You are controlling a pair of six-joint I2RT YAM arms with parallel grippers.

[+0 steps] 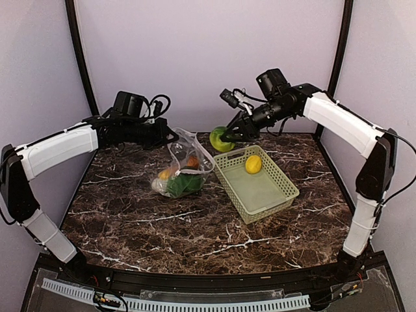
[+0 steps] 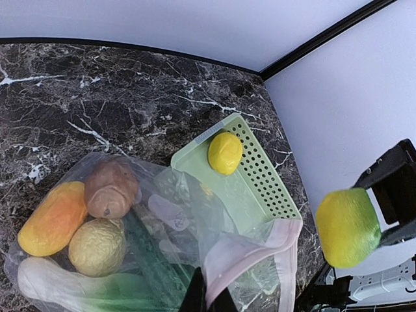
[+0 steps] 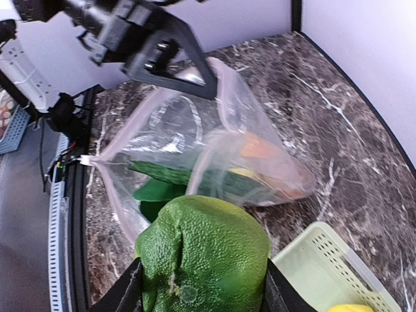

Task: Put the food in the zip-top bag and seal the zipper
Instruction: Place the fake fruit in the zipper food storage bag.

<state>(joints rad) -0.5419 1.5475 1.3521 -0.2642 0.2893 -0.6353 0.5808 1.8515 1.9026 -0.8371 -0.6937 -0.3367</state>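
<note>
The clear zip-top bag (image 1: 185, 166) lies mid-table with its mouth lifted. It holds the bok choy (image 2: 65, 286), an orange-yellow piece (image 2: 52, 218), a red-brown piece (image 2: 110, 188) and a pale yellow piece (image 2: 97, 246). My left gripper (image 1: 174, 137) is shut on the pink zipper strip (image 2: 250, 250) and holds the mouth up. My right gripper (image 1: 227, 138) is shut on the green citrus fruit (image 3: 205, 260) and holds it in the air just right of the bag's mouth. The green fruit also shows in the top view (image 1: 220, 140) and the left wrist view (image 2: 348, 227). The lemon (image 1: 253, 164) lies in the basket.
A light green lattice basket (image 1: 266, 195) stands right of the bag, its far-left corner close to the bag. Purple walls close the back and sides. The marble table (image 1: 162, 227) runs to a black front rail.
</note>
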